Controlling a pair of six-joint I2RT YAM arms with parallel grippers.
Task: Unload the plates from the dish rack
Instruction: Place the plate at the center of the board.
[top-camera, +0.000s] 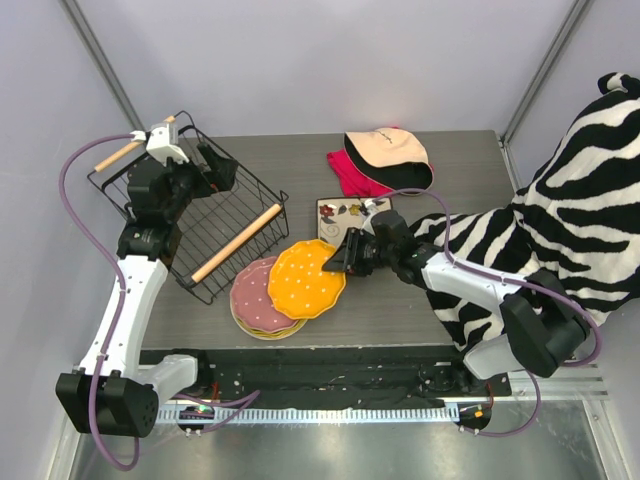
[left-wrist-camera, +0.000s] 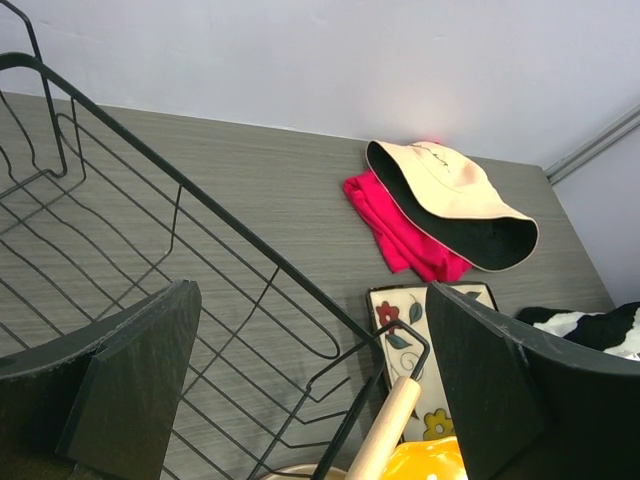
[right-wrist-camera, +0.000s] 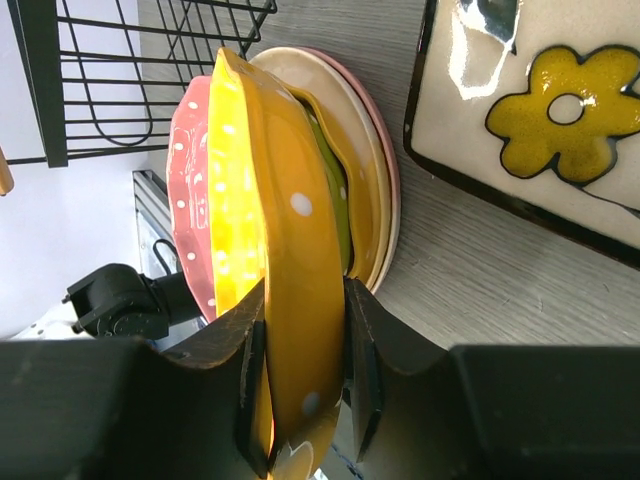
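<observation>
**Orange plate in the right jaws, over the stack**

On my top view the right gripper has its jaws closed on the right-hand rim of the orange plate. The plate sits at centre frame, face up, partly covering the pink plate and the cream plate under it. In the right wrist view I see the orange plate edge-on, its rim running from bottom centre up toward the upper left. A green plate shows just behind it.

The square plate lies flat just above the gripper. A cap on a red cloth is further up. Zebra fabric fills the right side, under the right arm.

The rack stands at upper left, just beside the stack. Its wooden handles run lower left to upper right. The left gripper hangs over the rack, jaws wide apart and holding nothing.
</observation>
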